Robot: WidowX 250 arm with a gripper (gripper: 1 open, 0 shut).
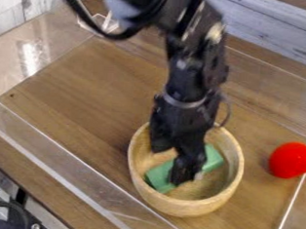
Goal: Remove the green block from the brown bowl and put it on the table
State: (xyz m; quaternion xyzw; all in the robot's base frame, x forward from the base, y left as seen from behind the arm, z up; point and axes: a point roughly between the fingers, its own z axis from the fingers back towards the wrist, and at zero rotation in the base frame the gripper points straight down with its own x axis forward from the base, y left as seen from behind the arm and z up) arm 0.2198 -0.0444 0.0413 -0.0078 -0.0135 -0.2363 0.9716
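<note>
The brown bowl [226, 192] sits on the table [92, 93] at the lower middle of the camera view. Inside it the green block [213, 159] lies flat, with one end showing right of the fingers and a corner showing below them. My gripper [173, 165] points straight down into the bowl, open, its dark fingers standing on either side of the block's middle. The arm hides the part of the block between the fingers, so I cannot tell whether they touch it.
A red round fruit-like object [293, 159] lies on the table just right of the bowl. Clear acrylic walls [55, 164] run along the table's near and left edges. Bare wood stretches left of the bowl.
</note>
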